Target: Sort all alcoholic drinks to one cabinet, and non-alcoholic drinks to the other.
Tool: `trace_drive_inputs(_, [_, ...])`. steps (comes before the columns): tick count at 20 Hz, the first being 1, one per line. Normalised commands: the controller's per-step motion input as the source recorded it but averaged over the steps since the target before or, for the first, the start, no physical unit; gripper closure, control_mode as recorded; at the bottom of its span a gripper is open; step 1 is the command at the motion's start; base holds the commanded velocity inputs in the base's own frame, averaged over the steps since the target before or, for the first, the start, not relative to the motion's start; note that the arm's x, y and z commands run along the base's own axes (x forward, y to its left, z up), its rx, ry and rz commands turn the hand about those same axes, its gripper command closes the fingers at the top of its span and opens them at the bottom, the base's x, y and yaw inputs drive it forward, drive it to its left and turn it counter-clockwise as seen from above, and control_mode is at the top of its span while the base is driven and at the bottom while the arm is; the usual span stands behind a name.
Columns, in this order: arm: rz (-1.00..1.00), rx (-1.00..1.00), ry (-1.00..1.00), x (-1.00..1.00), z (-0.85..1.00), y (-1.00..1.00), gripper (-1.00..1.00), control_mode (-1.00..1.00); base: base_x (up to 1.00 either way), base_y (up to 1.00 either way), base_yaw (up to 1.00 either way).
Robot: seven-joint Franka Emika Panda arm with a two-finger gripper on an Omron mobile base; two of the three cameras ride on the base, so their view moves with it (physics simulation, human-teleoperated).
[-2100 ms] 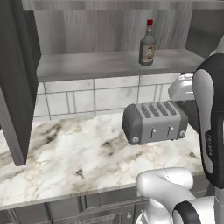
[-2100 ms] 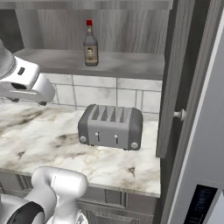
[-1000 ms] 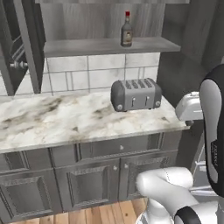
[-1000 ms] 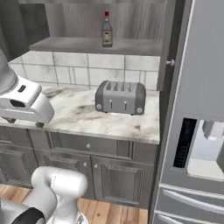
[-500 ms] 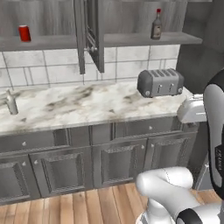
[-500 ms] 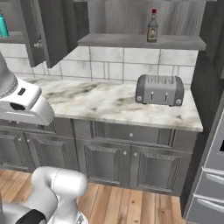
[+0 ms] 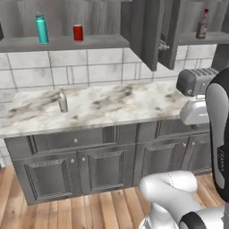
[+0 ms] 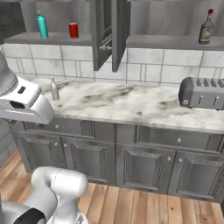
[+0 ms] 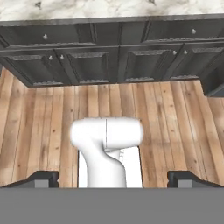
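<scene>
In the left cabinet (image 7: 67,43) a tall teal bottle (image 7: 41,28) and a short red can (image 7: 78,32) stand on the shelf; they show again as the teal bottle (image 8: 42,26) and the can (image 8: 73,29). The right cabinet (image 8: 166,41) holds a tall dark bottle with a red cap (image 8: 205,28), also (image 7: 202,24). A slim pale bottle (image 7: 62,100) stands on the marble counter below the left cabinet, also (image 8: 54,89). My gripper (image 9: 113,180) is open and holds nothing. It hangs in front of the counter, pointing down at the wooden floor, far from all the drinks.
Two open cabinet doors (image 7: 152,31) jut out over the middle of the counter (image 7: 112,105). A grey toaster (image 8: 203,93) sits at the counter's right end. Dark lower cupboards and drawers (image 9: 109,57) run below, with wooden floor (image 9: 175,122) in front.
The whole picture has shifted as the base pulled back and moved left. The left cabinet's teal bottle and the pale bottle on the counter have come into view. The gripper stays open.
</scene>
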Motion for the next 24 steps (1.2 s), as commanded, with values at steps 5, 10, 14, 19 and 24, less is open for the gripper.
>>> trace_drive_inputs(5, [0.00,0.00,0.00,0.00,0.00,0.00,-1.00,1.00,0.30,0.71,0.00])
trace_drive_inputs(10, [0.00,0.00,0.00,0.00,0.00,0.00,-1.00,1.00,0.58,0.62,0.00])
trace_drive_inputs(14, [0.00,0.00,0.00,0.00,0.00,0.00,-1.00,1.00,0.89,0.61,0.00])
trace_drive_inputs(19, [0.00,0.00,0.00,0.00,0.00,0.00,-1.00,1.00,0.92,0.57,0.00])
trace_drive_inputs(24, [0.00,0.00,0.00,0.00,0.00,0.00,-1.00,1.00,0.92,0.47,0.00])
